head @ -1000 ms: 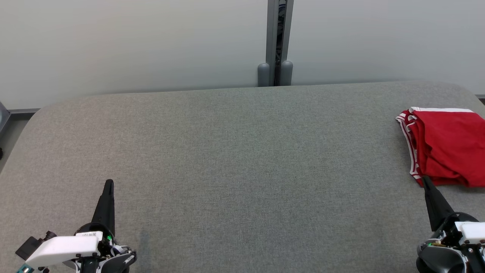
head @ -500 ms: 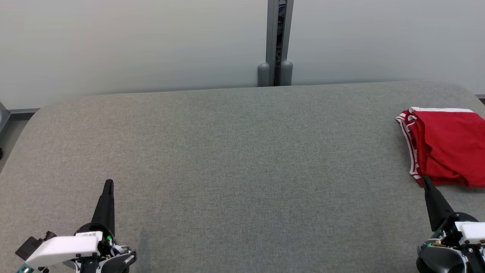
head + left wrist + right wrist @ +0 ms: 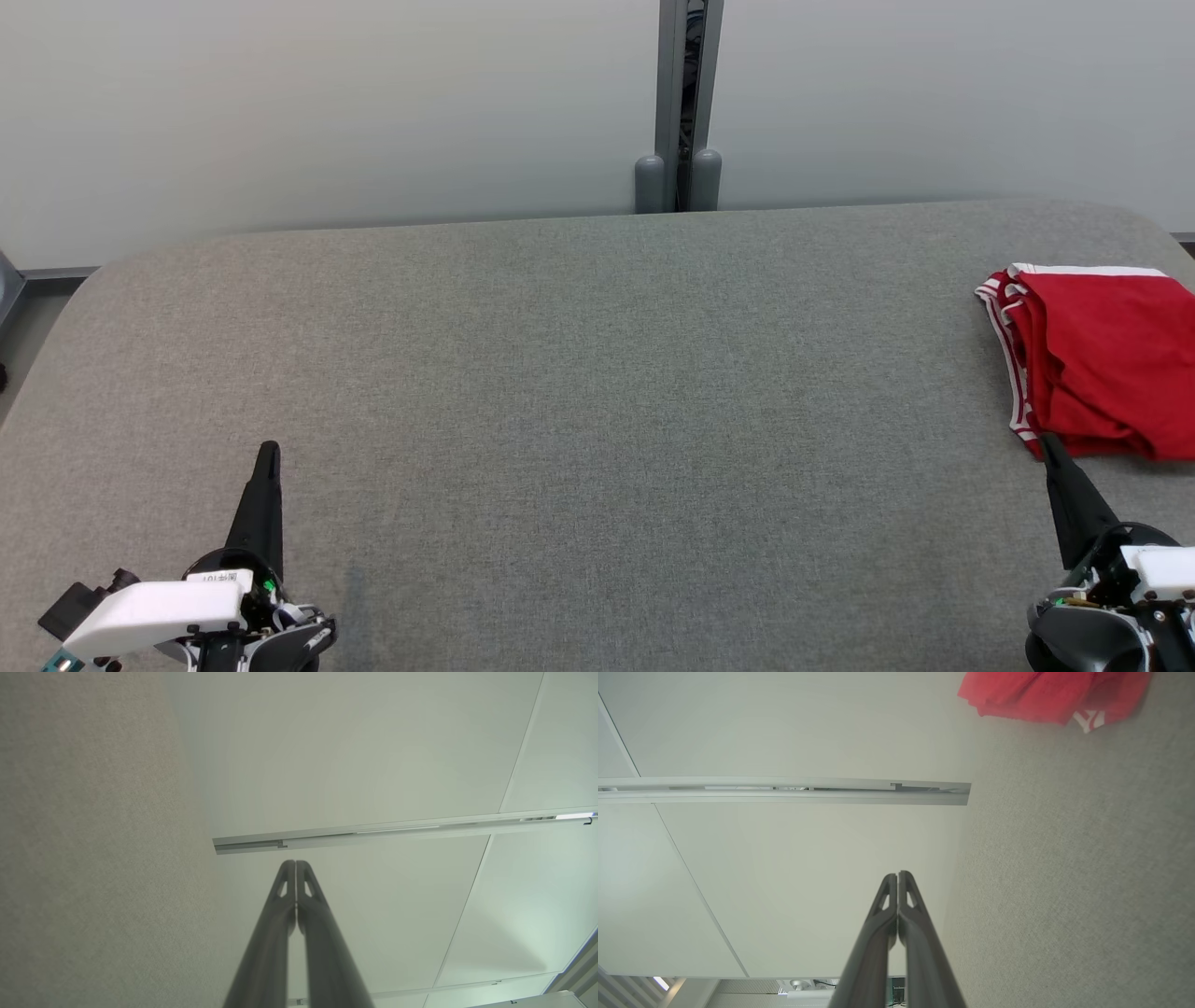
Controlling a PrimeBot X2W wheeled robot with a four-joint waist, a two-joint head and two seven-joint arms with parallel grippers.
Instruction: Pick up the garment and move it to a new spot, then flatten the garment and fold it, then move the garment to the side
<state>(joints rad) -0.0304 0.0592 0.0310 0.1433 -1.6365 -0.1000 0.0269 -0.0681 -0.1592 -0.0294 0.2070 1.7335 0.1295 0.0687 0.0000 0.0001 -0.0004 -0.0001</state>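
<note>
Since it lies folded at the frame's right edge, the red garment (image 3: 1102,359) seems set aside on the grey bench (image 3: 597,392); the right gripper (image 3: 1047,441) just below it and the left gripper (image 3: 268,450) at lower left sit pressed together, empty, apparently parked.

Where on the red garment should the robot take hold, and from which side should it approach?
Probably best to pinch the near-left corner of the red garment, where its white-striped edge lies in stacked folds. Come from the near side with the right gripper, whose tip sits just before that corner. Its jaws are shut, so open them first.
</note>
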